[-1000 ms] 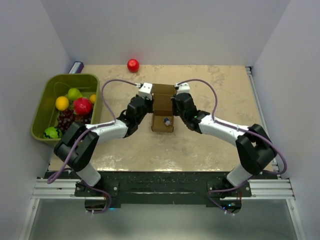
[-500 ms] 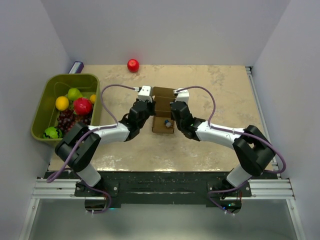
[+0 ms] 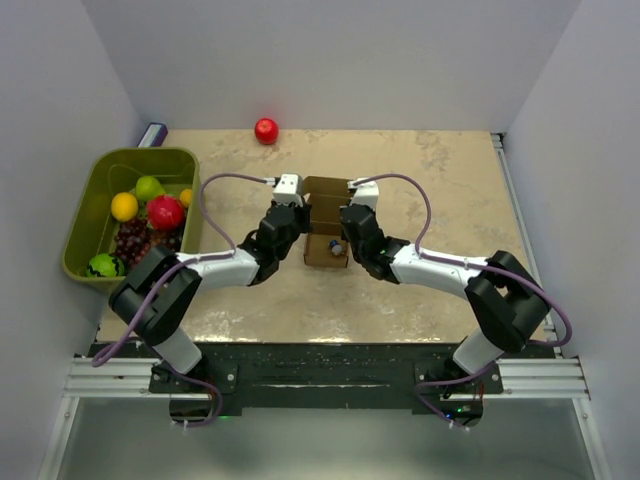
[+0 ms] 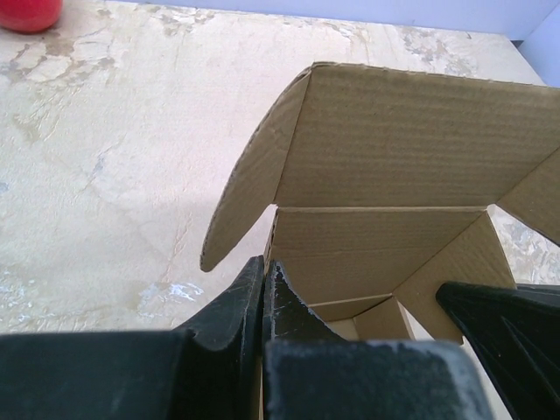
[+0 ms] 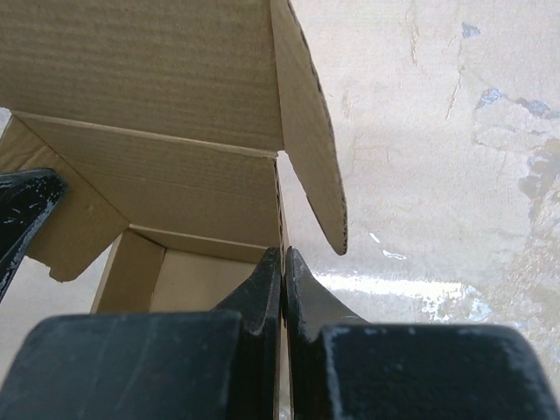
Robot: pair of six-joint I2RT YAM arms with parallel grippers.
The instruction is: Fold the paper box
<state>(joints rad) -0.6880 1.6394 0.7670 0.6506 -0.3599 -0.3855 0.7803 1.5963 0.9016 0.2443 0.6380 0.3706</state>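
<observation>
Both arms pushed inward; left gripper (image 4: 264,269) and right gripper (image 5: 282,260) each pinch a paper box (image 3: 324,200) wall.

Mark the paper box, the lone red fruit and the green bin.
paper box (image 4: 394,140), left wrist view, inside of raised flap
lone red fruit (image 3: 266,130), top external view, middle
green bin (image 3: 85,215), top external view, left wall

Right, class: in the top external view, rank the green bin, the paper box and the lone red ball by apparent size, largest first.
1. green bin
2. paper box, partly hidden by both arms
3. red ball
</observation>
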